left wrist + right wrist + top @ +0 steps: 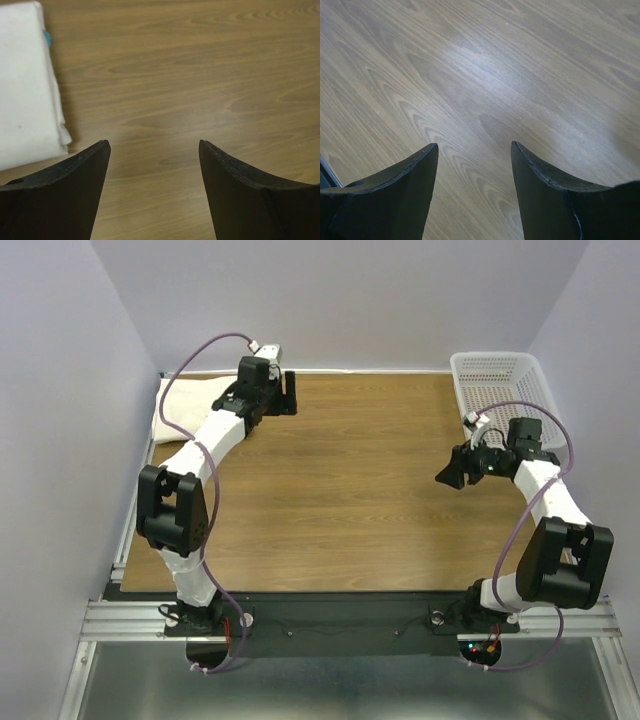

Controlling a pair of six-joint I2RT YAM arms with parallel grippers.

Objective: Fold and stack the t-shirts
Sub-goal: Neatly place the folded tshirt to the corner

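A folded cream t-shirt (185,410) lies in the table's back left corner. In the left wrist view it (25,85) fills the left edge, with a small sliver of turquoise t-shirt (47,37) peeking out at its fold. My left gripper (288,395) hovers just right of that pile, open (153,144), with only bare wood between its fingers. Over the right side of the table my right gripper (455,472) also stands open (474,145) and holds nothing.
A white perforated basket (490,370) stands at the back right corner, just behind the right arm. The wooden tabletop (370,490) stretches between the two arms. Walls close in the left, back and right sides.
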